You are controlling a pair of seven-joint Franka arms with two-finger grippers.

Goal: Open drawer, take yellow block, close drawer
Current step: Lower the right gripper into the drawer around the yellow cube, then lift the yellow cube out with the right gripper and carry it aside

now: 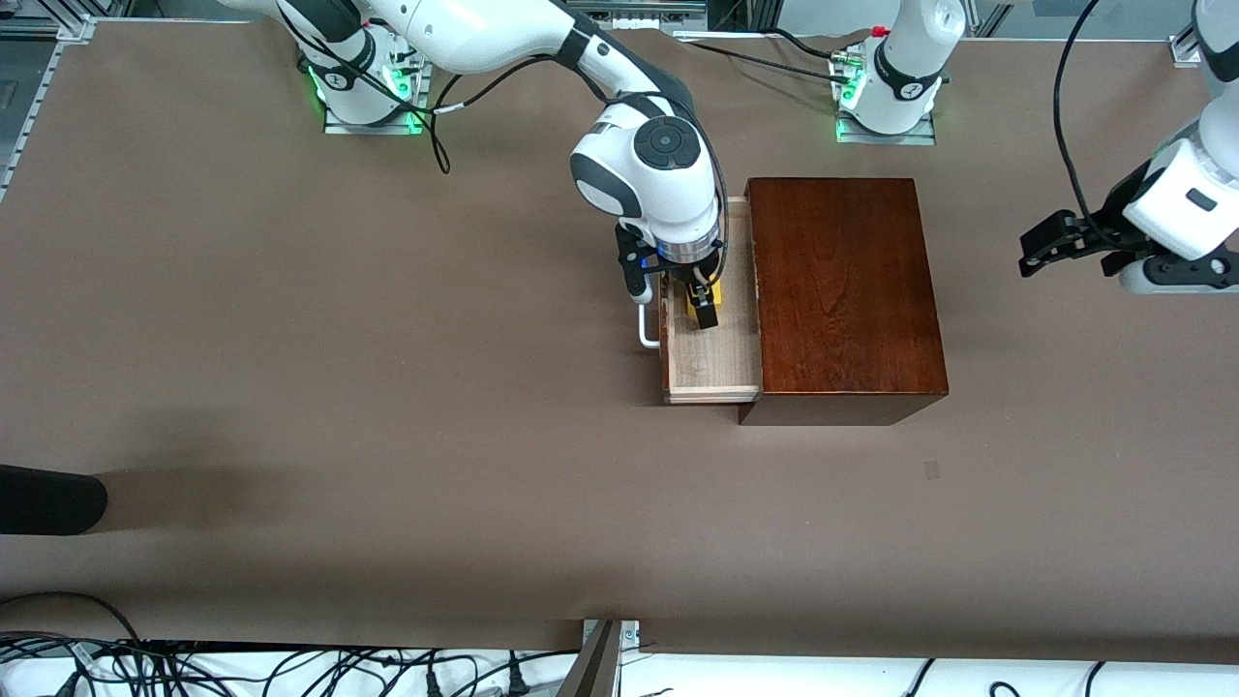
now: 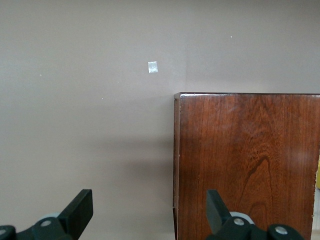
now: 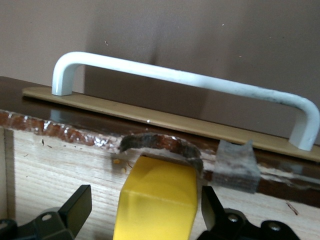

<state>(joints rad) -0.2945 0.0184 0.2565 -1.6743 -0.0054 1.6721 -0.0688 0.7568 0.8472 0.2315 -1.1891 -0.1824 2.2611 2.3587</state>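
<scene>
The drawer point(image 1: 711, 363) is pulled out of the dark wooden box point(image 1: 842, 290) toward the right arm's end, its white handle point(image 1: 647, 329) outermost. Inside it the yellow block point(image 1: 693, 298) rests on the pale wood floor, close to the drawer front. My right gripper point(image 1: 704, 308) reaches down into the drawer. In the right wrist view the yellow block point(image 3: 157, 200) sits between the open fingers of my right gripper point(image 3: 145, 210), one finger point(image 3: 77, 205) clearly apart from it, with the handle point(image 3: 190, 80) above. My left gripper point(image 1: 1028, 257) waits open over the table beside the box point(image 2: 245, 165); in its own view my left gripper point(image 2: 148, 212) holds nothing.
A small grey tape mark point(image 1: 931, 470) lies on the brown table nearer the front camera than the box, also seen as a tape mark point(image 2: 152, 67) in the left wrist view. A black object point(image 1: 48, 499) pokes in at the right arm's end. Cables point(image 1: 290, 668) run along the front edge.
</scene>
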